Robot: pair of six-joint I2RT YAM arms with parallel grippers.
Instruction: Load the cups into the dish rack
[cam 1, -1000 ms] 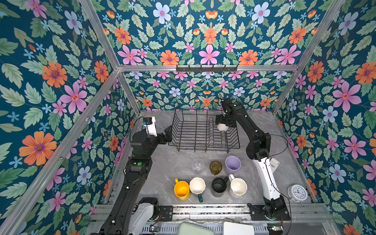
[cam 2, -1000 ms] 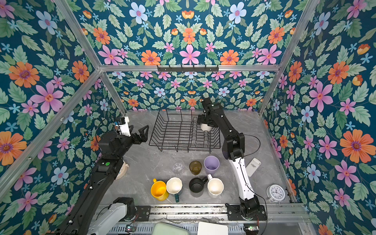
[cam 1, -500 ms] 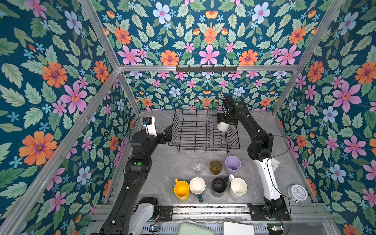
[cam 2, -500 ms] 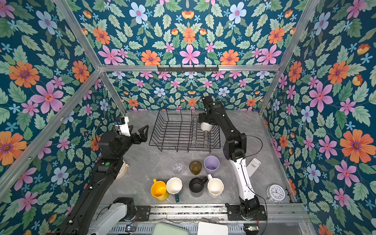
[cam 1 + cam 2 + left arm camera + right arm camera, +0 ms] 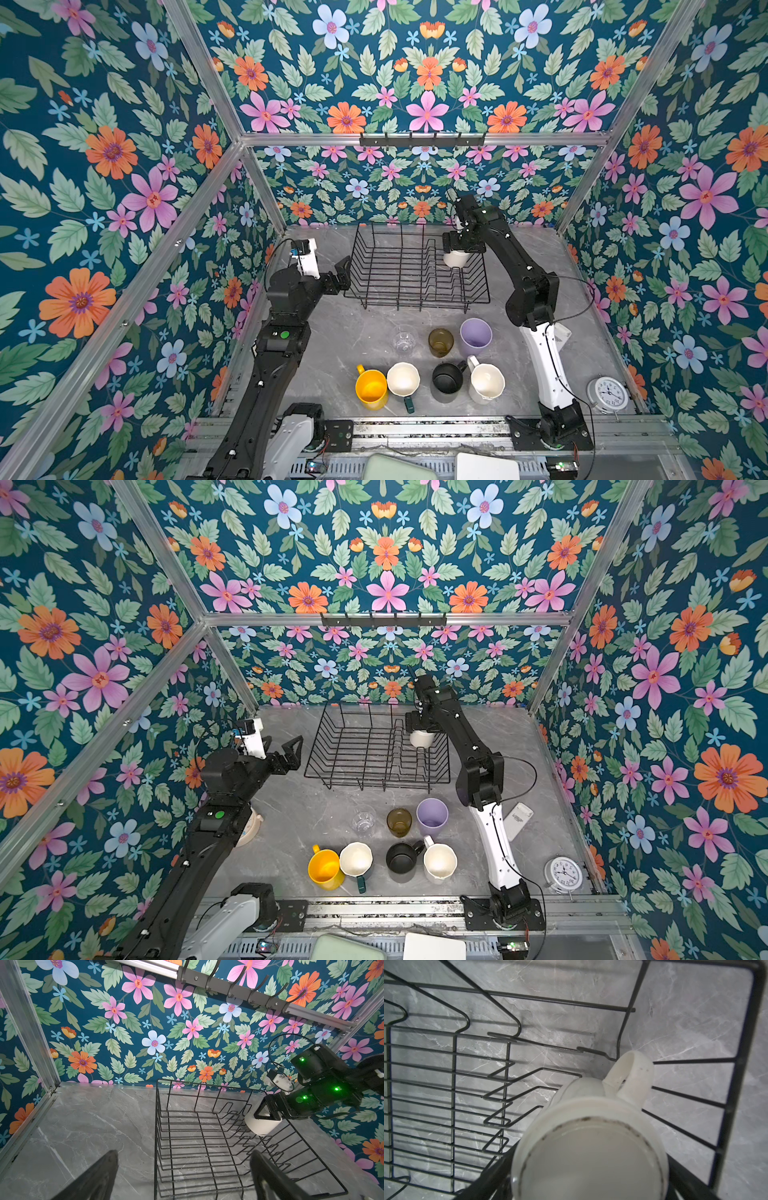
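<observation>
Dish rack [image 5: 415, 297]: on table [image 5: 332, 332].
White mug [image 5: 259, 1126]: upside down at the rack's right end. The right gripper [image 5: 268, 1113] has its jaws astride it; grip cannot be told.
Remaining cups [image 5: 446, 376]: on the table before the rack.
Left gripper [image 5: 184, 1153]: beside the rack's left end, jaws spread, empty.

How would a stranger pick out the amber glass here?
Start at the black wire dish rack. In the row of three nearest its front edge, the amber glass is the middle one. Brownish and see-through, it stands between the clear glass and the lilac tumbler.
</observation>
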